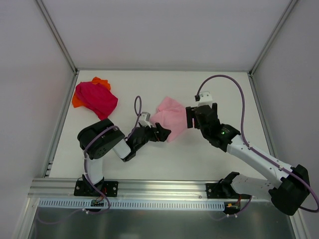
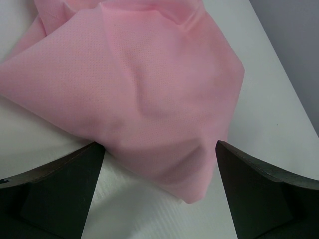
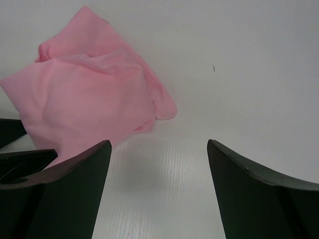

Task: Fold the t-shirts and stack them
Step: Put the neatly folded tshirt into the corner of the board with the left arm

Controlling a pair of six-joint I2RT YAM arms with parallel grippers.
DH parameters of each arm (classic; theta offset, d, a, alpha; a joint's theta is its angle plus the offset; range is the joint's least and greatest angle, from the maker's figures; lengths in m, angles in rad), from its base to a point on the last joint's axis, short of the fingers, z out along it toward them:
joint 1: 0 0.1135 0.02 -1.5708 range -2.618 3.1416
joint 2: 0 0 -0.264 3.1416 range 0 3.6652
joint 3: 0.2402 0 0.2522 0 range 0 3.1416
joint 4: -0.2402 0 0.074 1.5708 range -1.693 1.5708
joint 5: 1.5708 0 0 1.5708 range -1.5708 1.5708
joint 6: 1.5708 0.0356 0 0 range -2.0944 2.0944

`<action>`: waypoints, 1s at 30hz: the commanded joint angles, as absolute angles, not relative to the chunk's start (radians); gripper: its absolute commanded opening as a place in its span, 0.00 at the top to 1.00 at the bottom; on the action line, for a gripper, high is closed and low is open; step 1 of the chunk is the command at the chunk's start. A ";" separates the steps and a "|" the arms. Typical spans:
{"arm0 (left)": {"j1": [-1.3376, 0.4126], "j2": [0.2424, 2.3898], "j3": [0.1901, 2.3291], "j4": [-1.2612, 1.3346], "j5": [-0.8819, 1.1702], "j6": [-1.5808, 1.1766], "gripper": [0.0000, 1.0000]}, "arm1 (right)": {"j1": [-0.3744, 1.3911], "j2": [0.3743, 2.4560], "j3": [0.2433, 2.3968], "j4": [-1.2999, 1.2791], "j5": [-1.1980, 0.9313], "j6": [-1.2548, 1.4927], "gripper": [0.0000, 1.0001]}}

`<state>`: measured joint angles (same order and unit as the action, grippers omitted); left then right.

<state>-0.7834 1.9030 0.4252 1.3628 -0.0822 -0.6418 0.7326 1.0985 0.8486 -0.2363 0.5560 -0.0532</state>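
Light pink t-shirt (image 1: 172, 113) lies bunched on the tabletop (image 1: 199, 159) between my open left hand (image 1: 163, 133), corner inside its gap, and my open right hand (image 1: 190, 118), so pinching now could grab several layers and drag a lump.

top: overhead, far, looking down | wrists: close, low over table (image 1: 199, 154) | shared: light pink t-shirt (image 1: 172, 117)

Open table (image 1: 174, 159) front and far right; light pink t-shirt (image 1: 172, 114) mid-table, magenta t-shirt (image 1: 97, 98) atop orange t-shirt (image 1: 101, 81) at far-left corner.
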 commanded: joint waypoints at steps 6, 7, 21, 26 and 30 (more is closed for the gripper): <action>-0.778 1.980 0.420 1.606 0.025 -0.650 0.30 | 0.729 1.049 0.882 -0.219 0.561 -0.049 0.17; -0.778 1.979 0.423 1.600 0.025 -0.650 0.34 | 0.729 1.046 0.882 -0.221 0.560 -0.049 0.17; -0.776 1.912 0.423 1.514 0.006 -0.595 1.00 | 0.729 1.054 0.877 -0.222 0.543 -0.046 0.16; -0.770 1.751 0.512 1.285 -0.106 -0.483 1.00 | 0.729 1.052 0.874 -0.227 0.532 -0.046 0.16; -0.744 1.651 0.669 0.961 -0.146 -0.399 1.00 | 0.729 1.035 0.874 -0.230 0.512 -0.044 0.17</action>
<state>-0.7769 1.7409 0.5541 1.1149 -0.0826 -0.5125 0.7326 1.0649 0.8486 -0.2432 0.5293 -0.0528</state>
